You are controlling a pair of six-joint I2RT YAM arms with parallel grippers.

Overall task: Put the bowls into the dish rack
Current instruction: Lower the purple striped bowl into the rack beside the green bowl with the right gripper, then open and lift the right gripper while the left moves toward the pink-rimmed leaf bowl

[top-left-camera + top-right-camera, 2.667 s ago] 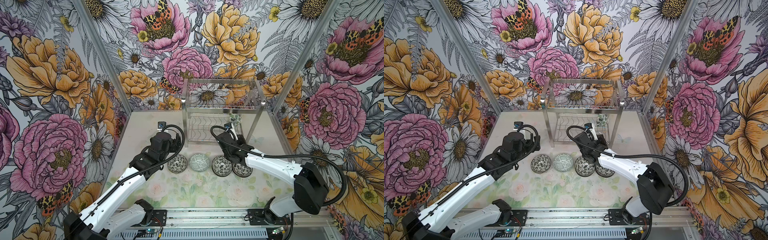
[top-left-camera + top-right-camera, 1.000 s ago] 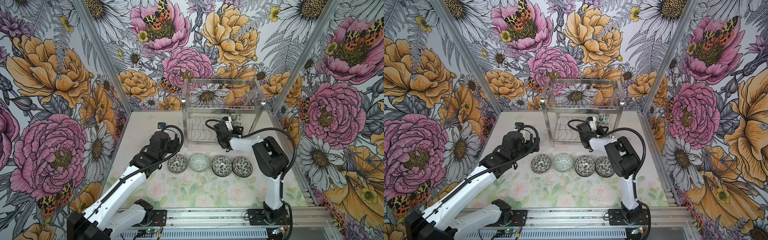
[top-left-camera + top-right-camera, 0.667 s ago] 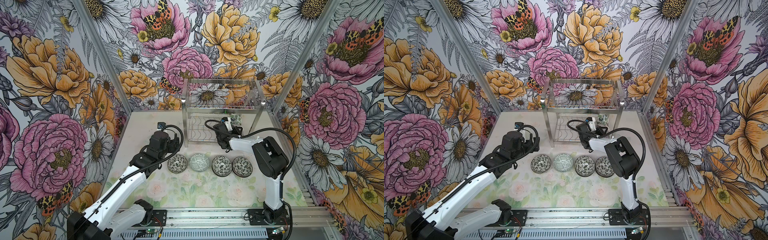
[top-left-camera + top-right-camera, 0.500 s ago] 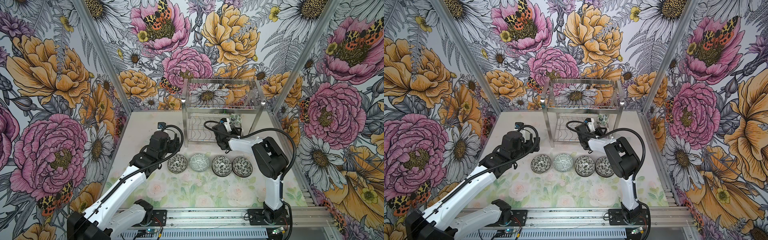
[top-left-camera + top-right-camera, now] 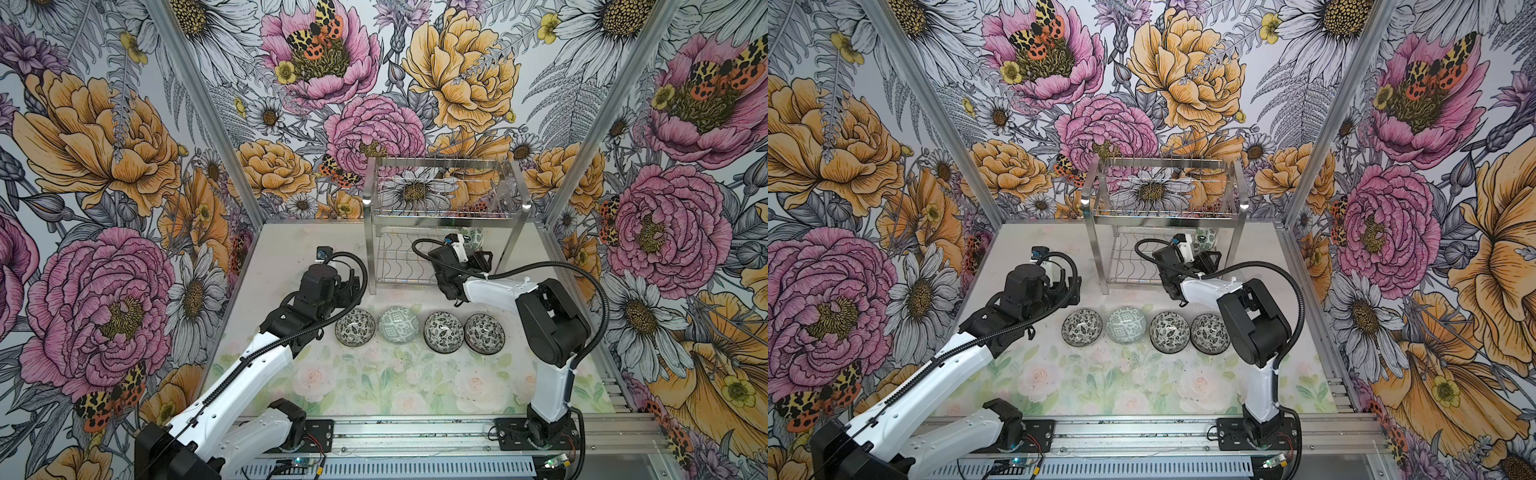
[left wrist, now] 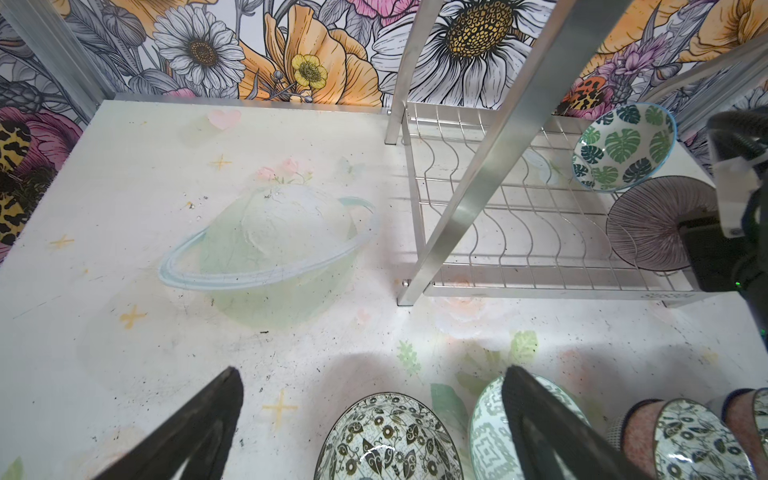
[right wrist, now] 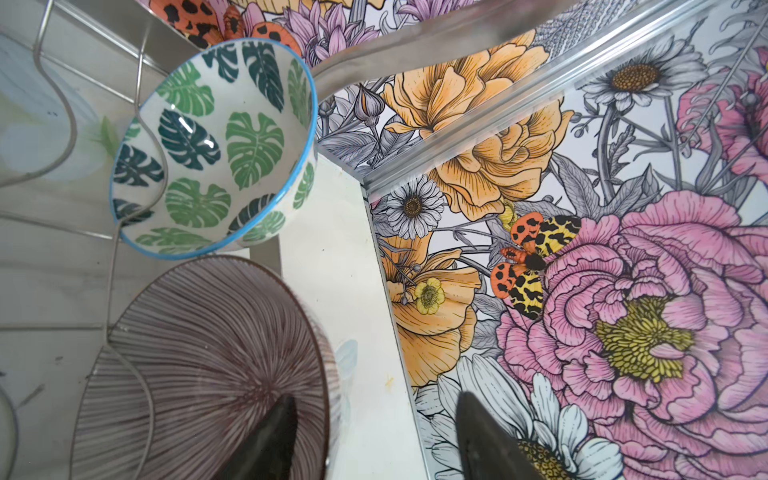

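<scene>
Straddling the striped bowl [image 7: 199,353] rim, the right gripper [image 7: 376,397] fingers stand parted, gripping nothing; a careless exit could hook it from its dish rack [image 6: 486,166] slot onto the leaf bowl [image 7: 232,141]; the left gripper [image 6: 372,374] gapes wide by four unloaded bowls [image 5: 443,332]

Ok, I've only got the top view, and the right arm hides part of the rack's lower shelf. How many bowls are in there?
Observer: Two, on edge in the dish rack: a leaf-pattern bowl and, beside it, a striped bowl.
Operator: Is the right gripper clamped on the striped one?
Observer: No. The right gripper is open, jaws either side of its rim.
Operator: And the left?
Observer: The left gripper is open and empty, above the table.
</scene>
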